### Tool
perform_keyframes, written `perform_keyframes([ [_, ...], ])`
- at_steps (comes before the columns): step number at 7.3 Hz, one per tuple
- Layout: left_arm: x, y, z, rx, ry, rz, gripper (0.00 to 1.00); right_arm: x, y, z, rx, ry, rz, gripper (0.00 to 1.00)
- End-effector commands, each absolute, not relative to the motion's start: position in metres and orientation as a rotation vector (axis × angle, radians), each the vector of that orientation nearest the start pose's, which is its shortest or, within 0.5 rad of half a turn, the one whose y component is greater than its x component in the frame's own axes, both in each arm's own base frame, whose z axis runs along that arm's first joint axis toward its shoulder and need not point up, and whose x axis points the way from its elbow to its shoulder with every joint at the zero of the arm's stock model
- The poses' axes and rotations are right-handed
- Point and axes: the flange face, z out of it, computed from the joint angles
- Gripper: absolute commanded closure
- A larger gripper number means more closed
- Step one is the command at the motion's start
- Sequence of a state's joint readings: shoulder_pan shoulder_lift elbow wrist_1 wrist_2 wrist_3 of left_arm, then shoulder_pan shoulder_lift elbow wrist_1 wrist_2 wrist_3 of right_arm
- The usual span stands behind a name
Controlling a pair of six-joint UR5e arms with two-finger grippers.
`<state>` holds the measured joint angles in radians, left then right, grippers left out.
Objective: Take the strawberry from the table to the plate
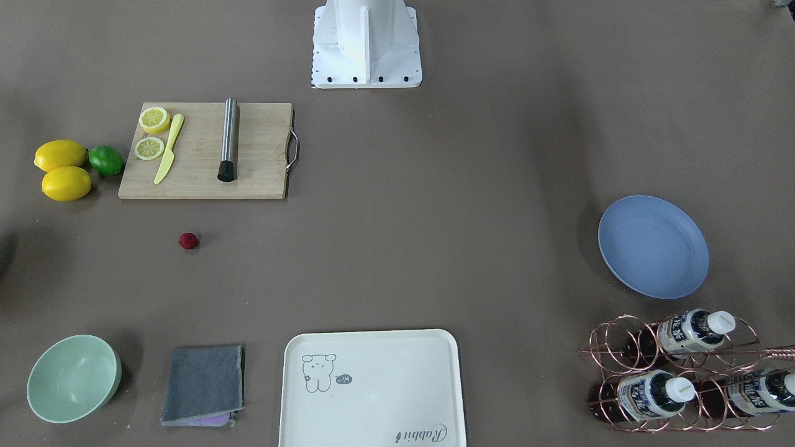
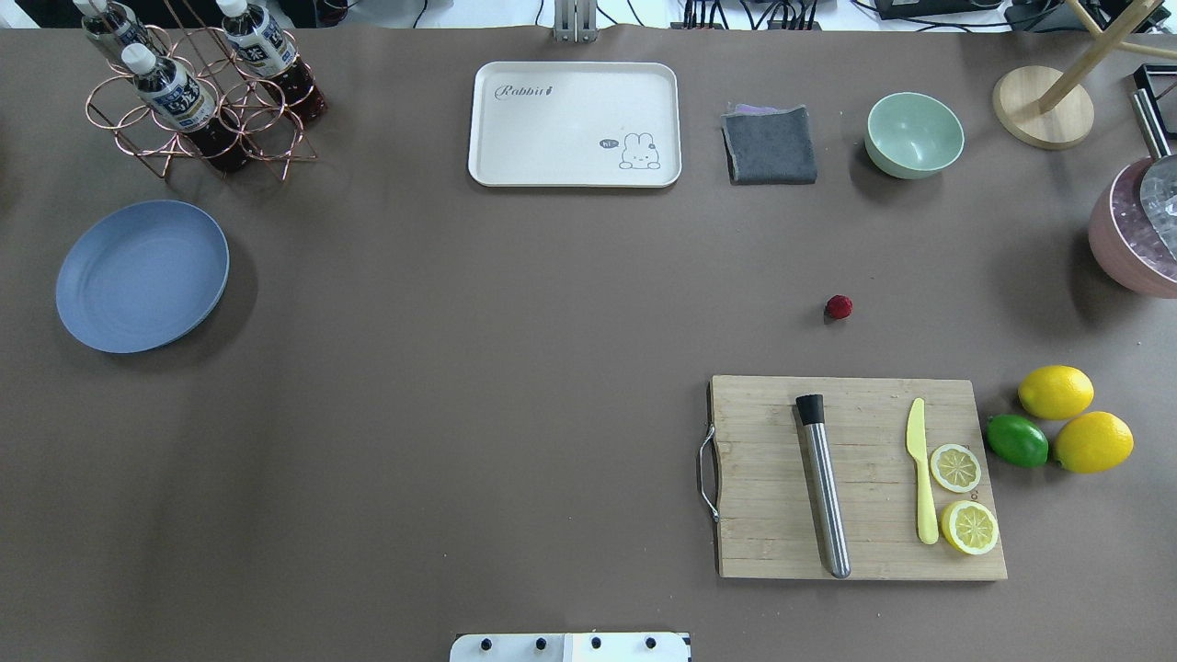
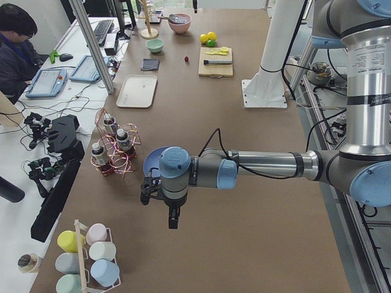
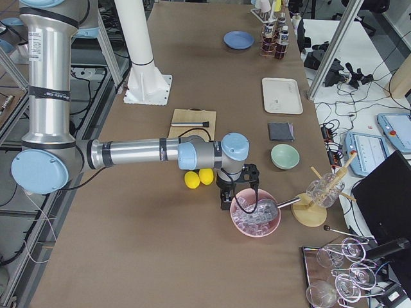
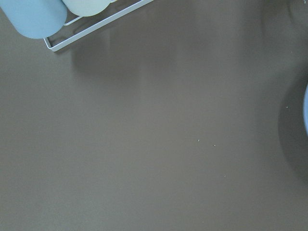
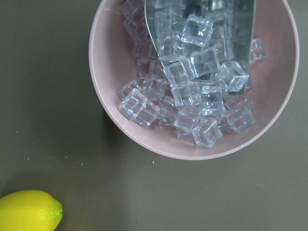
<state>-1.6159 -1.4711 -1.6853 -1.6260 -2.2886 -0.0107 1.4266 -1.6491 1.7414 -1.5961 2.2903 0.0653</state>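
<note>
The left gripper (image 3: 173,223) hangs fingers-down from its level forearm above bare table (image 2: 460,386), seen only in the side view, so whether it is open or closed cannot be told; nothing shows in it. Its wrist camera shows only brown tabletop, a corner of a white wire cup rack (image 5: 96,25) at 11 o'clock and a blue sliver at the 3 o'clock edge. The right gripper (image 4: 225,204) also points down, at the far end of the table beside a pink bowl (image 6: 102,62) heaped with clear ice cubes (image 6: 192,62) and a metal scoop (image 6: 243,29); its opening cannot be told either. A lemon (image 6: 29,211) peeks in at 7 o'clock of its wrist view. Neither arm reaches into the overhead view. There, taking 12 o'clock as away from the robot, the strawberry (image 2: 838,307) lies alone on the table, just off the 12 o'clock edge of the wooden cutting board (image 2: 763,478), which carries a steel muddler (image 2: 825,496), a yellow knife (image 2: 921,478) and two lemon slices (image 2: 955,467). The periwinkle plate (image 2: 142,276) sits well apart at 9 o'clock of the berry, holding nothing. At 12 o'clock of the plate stands a copper rack of bottles (image 2: 198,101). A cream tray (image 2: 575,124), a folded grey cloth (image 2: 770,145) and a mint bowl (image 2: 913,135) line the far edge
</note>
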Motion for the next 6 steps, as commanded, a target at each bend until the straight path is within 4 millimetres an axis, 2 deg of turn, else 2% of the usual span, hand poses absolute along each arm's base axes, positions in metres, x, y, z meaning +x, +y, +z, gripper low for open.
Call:
perform_keyframes([
  [1,-0.0879,-0.4511,0.6472,0.080,0.716,-0.026,0.02,0.0006,-0.4668,0.6174,-0.008,-0.722,-0.104,0.00],
  [6,-0.0879,-0.4524,0.6528,0.073,0.691,-0.021,0.02,0.0007,-0.4676,0.6154,-0.003,-0.720,-0.107,0.00],
])
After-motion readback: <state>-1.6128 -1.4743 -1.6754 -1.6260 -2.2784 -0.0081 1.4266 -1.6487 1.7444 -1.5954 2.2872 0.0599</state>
